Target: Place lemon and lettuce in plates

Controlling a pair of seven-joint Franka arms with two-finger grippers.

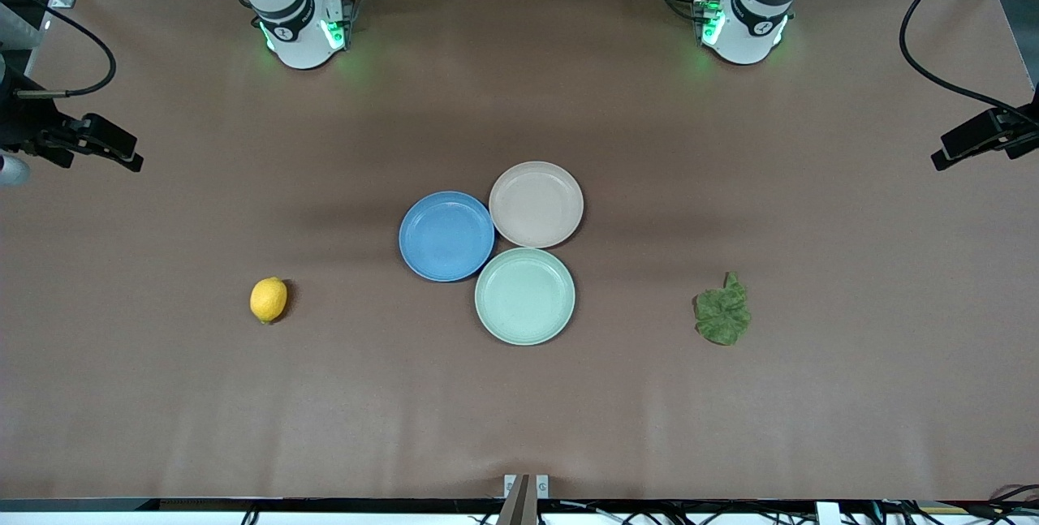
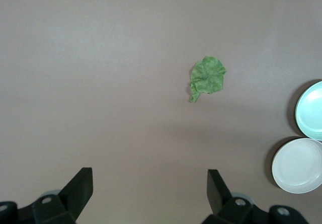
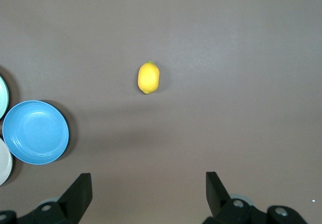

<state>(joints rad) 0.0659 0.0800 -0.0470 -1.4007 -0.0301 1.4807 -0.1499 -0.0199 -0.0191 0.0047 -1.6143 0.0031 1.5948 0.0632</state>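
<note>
Both arms wait, raised high over the brown table (image 1: 162, 395); the left gripper (image 2: 150, 191) hangs with fingers spread wide and empty, over bare table at the left arm's end; the right gripper (image 3: 148, 194) is likewise released and empty, over the right arm's end. The blue plate (image 1: 446, 235), the beige-pink plate (image 1: 536, 204) and the mint-green plate (image 1: 524, 295) sit clustered mid-table, touching, all empty; the lemon (image 1: 269, 299) lies on the table toward the right arm's end; the lettuce (image 1: 722, 311) lies flat toward the left arm's end.
</note>
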